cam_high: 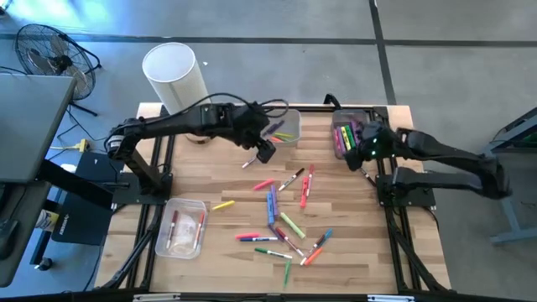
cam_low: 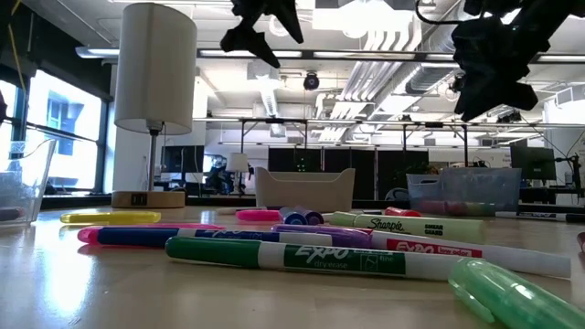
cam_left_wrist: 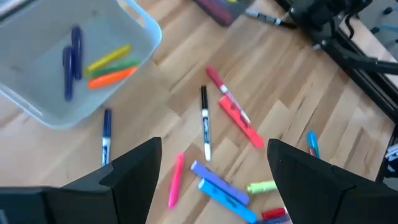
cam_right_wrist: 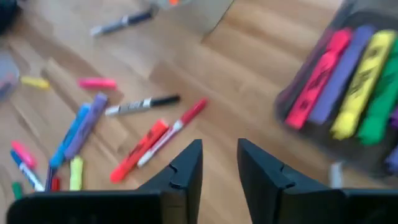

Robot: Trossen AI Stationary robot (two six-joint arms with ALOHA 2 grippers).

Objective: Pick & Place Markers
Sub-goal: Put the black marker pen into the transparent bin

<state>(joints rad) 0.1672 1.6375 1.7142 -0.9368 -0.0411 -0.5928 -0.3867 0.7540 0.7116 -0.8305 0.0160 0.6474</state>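
Note:
Several markers (cam_high: 281, 214) in pink, red, blue, green and purple lie loose on the wooden table's middle; the low view shows them close up (cam_low: 311, 251). My left gripper (cam_high: 264, 153) hangs open above the table's far middle, over a black-and-white marker (cam_left_wrist: 204, 121) and a red one (cam_left_wrist: 239, 118), clear of both. My right gripper (cam_high: 362, 159) hovers near the far right; its fingers (cam_right_wrist: 186, 171) stand a narrow gap apart with nothing between them. Both grippers hang well above the table in the low view (cam_low: 260, 32) (cam_low: 494, 73).
A clear bin (cam_high: 289, 130) at the far middle holds blue, yellow, green and orange markers (cam_left_wrist: 99, 65). A bin (cam_right_wrist: 292, 93) at the far right holds pink, purple, yellow and green highlighters. A third bin (cam_high: 180, 226) sits near left. A lamp (cam_high: 174, 75) stands at the far left.

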